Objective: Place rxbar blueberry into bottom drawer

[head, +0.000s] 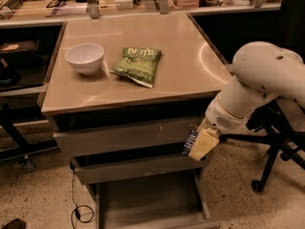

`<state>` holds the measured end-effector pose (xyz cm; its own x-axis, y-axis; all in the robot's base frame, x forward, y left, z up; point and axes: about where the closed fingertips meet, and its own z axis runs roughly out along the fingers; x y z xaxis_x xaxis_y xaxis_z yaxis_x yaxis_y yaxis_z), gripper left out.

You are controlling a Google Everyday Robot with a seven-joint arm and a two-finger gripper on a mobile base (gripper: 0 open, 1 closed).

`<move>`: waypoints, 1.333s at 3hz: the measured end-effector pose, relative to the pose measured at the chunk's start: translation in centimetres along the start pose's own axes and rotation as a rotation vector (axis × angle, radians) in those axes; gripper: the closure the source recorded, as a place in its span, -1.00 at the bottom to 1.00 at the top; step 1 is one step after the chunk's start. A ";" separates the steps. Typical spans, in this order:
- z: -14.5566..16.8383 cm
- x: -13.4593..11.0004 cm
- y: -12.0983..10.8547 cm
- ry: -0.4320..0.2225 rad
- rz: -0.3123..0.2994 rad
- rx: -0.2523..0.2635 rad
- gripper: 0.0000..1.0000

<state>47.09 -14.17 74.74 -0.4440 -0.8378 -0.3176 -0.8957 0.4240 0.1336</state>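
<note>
My gripper [198, 146] hangs from the white arm at the right, in front of the right end of the two upper drawers. It is shut on the rxbar blueberry [190, 141], a small dark navy bar that shows as a strip beside the yellowish fingers [205, 145]. The bottom drawer [119, 194] stands pulled open below and to the left of the gripper, its flat floor bare. The bar is held above the drawer's right side.
A green chip bag [138, 64] and a white bowl [85, 57] lie on the table top [181, 66]. A black office chair [279, 147] stands at the right, close behind the arm. A cable [78, 209] lies on the floor at the left.
</note>
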 end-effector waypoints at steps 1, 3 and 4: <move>4.0 0.7 0.3 -0.035 0.030 -0.030 1.00; 14.0 2.4 0.1 -0.147 0.112 -0.121 1.00; 14.0 2.4 0.1 -0.147 0.112 -0.121 1.00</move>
<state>46.23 -11.26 60.84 -0.5410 -0.7248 -0.4265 -0.8410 0.4600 0.2849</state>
